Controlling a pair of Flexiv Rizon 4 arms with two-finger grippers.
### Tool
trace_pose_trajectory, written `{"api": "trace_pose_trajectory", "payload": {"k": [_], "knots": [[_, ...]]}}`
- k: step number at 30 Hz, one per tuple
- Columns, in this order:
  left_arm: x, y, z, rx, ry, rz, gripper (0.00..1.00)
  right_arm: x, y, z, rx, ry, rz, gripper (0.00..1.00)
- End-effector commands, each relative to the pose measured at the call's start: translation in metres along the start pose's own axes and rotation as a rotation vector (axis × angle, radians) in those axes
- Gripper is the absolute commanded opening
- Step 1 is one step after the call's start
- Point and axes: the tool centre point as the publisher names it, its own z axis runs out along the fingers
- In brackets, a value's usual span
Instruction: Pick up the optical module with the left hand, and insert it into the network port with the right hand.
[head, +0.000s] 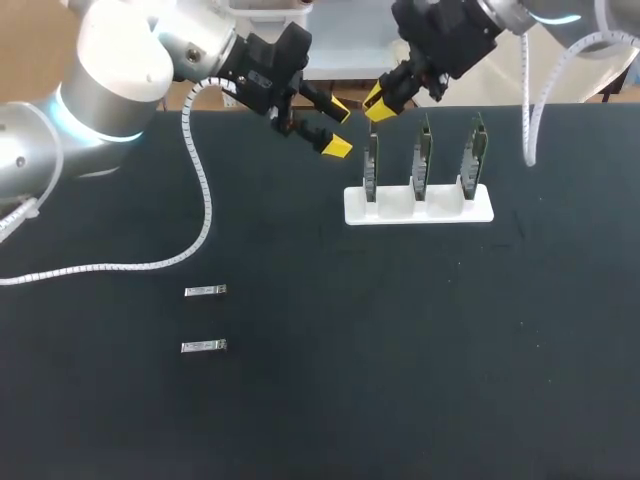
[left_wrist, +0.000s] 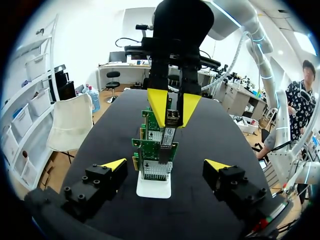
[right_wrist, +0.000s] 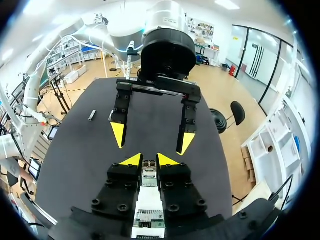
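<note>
Right gripper (right_wrist: 150, 161) clamped on optical module (right_wrist: 149, 172), hanging right over end network card (head: 371, 165) in white stand (head: 420, 208). Touching card or not, can't tell. Left gripper (head: 338, 128) wide open, just beside.

- You're looking at a black table (head: 420, 380), its dark top taking up nearly the whole head view.
- Toward the far side, right of the middle, a white stand (head: 418, 208) is sitting flat on the table. It is holding three green cards (head: 423, 155) upright in a row.
- On your left, the far optical module (head: 205, 291) is lying flat on the surface, well apart from the stand.
- The near optical module (head: 203, 346) is lying just this side of it, parallel and not touching.
- A white ribbed cable (head: 130, 266) is trailing in from the table's left edge, then curving away toward the far side.
</note>
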Motion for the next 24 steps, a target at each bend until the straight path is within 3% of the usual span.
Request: {"api": "trace_pose_trajectory", "payload": {"k": [1, 11, 12, 13, 14, 24], "knots": [[-0.0005, 0.0019, 0.0004, 0.003, 0.003, 0.001, 1.0, 0.0007, -0.0003, 0.0017, -0.001, -0.001, 0.001, 0.0], [-0.0005, 0.0019, 0.0004, 0.003, 0.003, 0.001, 1.0, 0.0036, -0.0007, 0.0021, -0.003, -0.009, 0.019, 0.0], [-0.0005, 0.0019, 0.0004, 0.003, 0.003, 0.001, 1.0, 0.0036, -0.0007, 0.002, -0.004, -0.009, 0.018, 0.13], [-0.0005, 0.0019, 0.0004, 0.003, 0.003, 0.001, 1.0, 0.0036, -0.0007, 0.002, -0.005, -0.009, 0.019, 0.49], [-0.0005, 0.0019, 0.0004, 0.003, 0.003, 0.001, 1.0, 0.0034, -0.0007, 0.0018, -0.007, -0.01, 0.019, 1.0], [-0.0005, 0.0019, 0.0004, 0.003, 0.003, 0.001, 1.0, 0.001, -0.0031, -0.0054, 0.009, -0.04, 0.038, 1.0]]}}
